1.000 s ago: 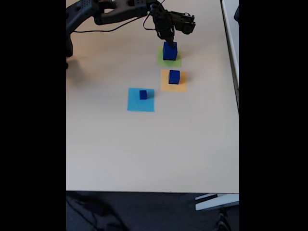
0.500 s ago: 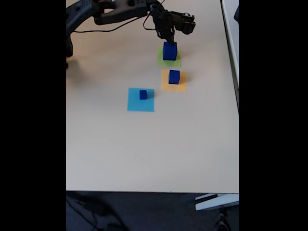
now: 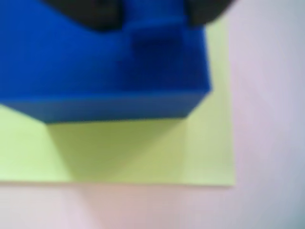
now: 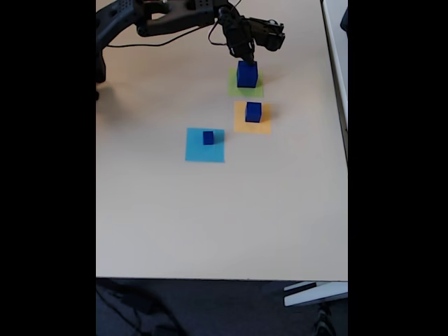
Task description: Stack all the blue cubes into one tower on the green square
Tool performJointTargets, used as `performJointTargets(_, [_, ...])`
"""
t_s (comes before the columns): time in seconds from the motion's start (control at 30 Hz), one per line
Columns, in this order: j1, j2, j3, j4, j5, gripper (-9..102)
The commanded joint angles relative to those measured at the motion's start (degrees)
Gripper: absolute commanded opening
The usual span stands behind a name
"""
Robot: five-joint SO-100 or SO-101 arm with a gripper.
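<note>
The largest of the blue cubes stands on the green square at the far side of the table. My gripper hangs right over its top. In the wrist view the same cube sits on the green square, and two dark fingers stand apart at the top edge with blue between them. A medium blue cube rests on the orange square. A small blue cube rests on the light blue square.
The black arm reaches in from the far left, with a cable lying on the table beside it. The table's right edge and near edge bound the beige surface.
The gripper has shifted only very slightly above the large cube. None of the cubes has moved.
</note>
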Motion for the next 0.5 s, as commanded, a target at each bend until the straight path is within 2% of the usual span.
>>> performJointTargets(0.0, [0.7, 2.9, -0.3, -1.3, -0.6, 3])
performJointTargets(0.47, [0.9, 5.2, 0.2, -2.3, -2.5, 1])
